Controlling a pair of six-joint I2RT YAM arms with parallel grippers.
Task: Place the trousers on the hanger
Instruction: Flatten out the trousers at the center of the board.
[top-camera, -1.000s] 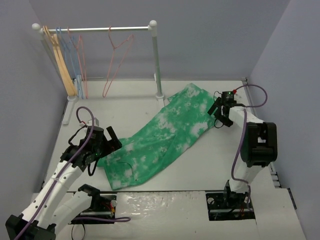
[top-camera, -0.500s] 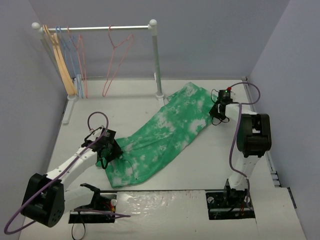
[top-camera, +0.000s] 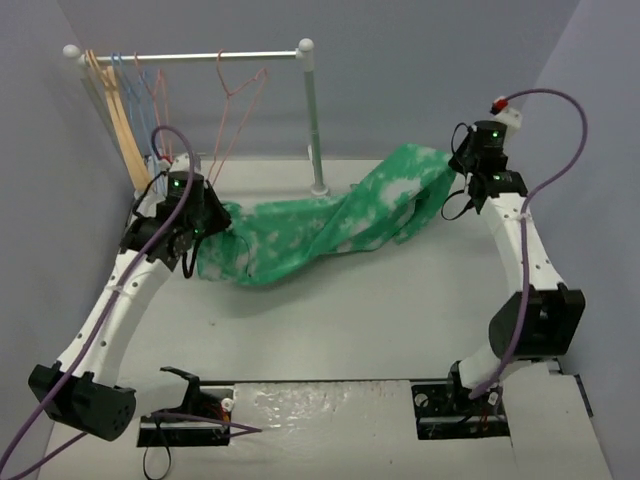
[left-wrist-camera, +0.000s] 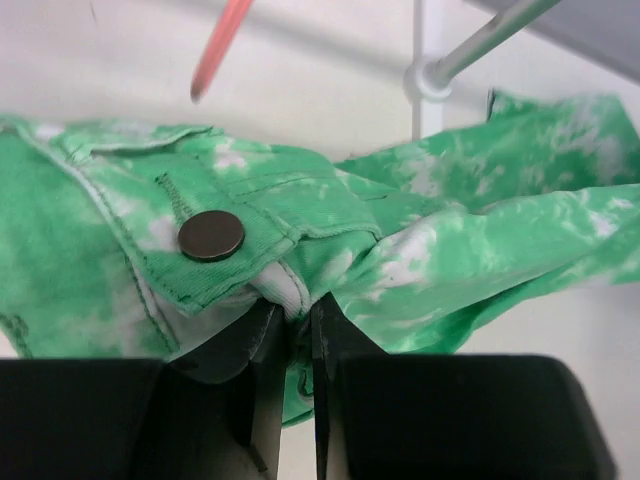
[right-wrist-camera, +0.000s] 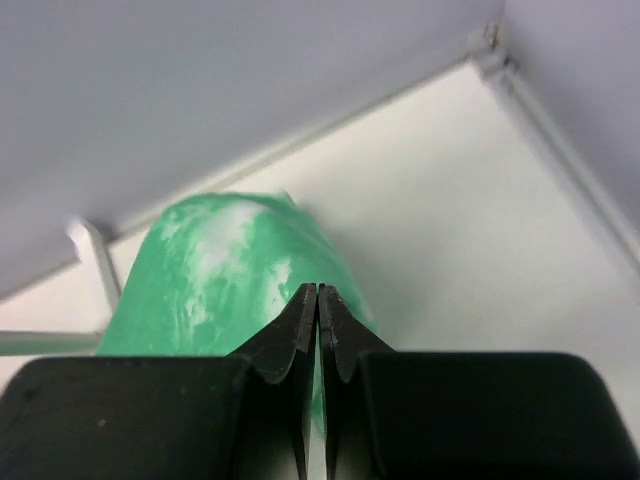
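Two arms, one garment. Trousers (top-camera: 330, 225): raised from flat lie on surface (top-camera: 380, 310) one second ago, now stretched between arms near far edge. Left jaws clenched on waistband beside button (left-wrist-camera: 211, 235); right jaws clenched on leg end, far-right corner. Hanger (top-camera: 229, 96): hanging on rail (top-camera: 190, 57), far-left corner, untouched. Threading not yet begun.

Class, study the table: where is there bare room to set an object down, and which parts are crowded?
Free: the wide table strip between the trousers and the arm bases, and the far right corner beside the right tool. Crowded: the back left, where the rack, hangers and left tool gripping the trousers sit close together.
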